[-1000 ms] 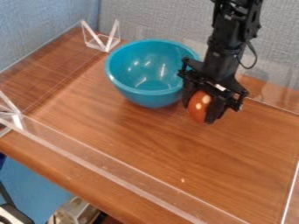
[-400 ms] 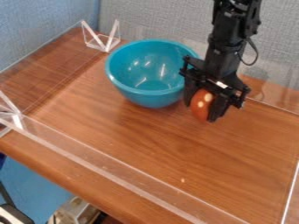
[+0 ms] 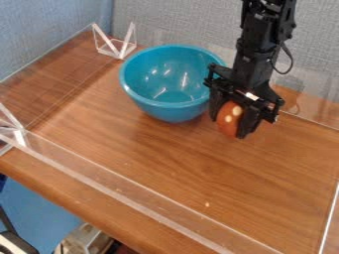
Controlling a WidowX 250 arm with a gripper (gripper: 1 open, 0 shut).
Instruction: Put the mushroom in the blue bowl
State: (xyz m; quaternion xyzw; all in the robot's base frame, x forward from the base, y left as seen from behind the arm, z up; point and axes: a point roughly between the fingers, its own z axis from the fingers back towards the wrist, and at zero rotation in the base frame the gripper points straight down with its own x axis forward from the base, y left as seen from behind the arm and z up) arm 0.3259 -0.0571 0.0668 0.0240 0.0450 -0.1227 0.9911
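Note:
The turquoise-blue bowl (image 3: 169, 81) stands on the wooden table, back centre, empty inside. Just right of its rim my black gripper (image 3: 236, 118) hangs from the arm that comes down from the top of the view. Its fingers are shut on the reddish-brown mushroom (image 3: 231, 121), which sits between them just above the table surface. The mushroom's stem is hidden by the fingers.
Clear acrylic walls (image 3: 93, 159) ring the wooden table (image 3: 159, 149), with a clear triangular bracket (image 3: 111, 42) at the back left corner. A grey wall stands behind. A thin cable runs beside the arm at right.

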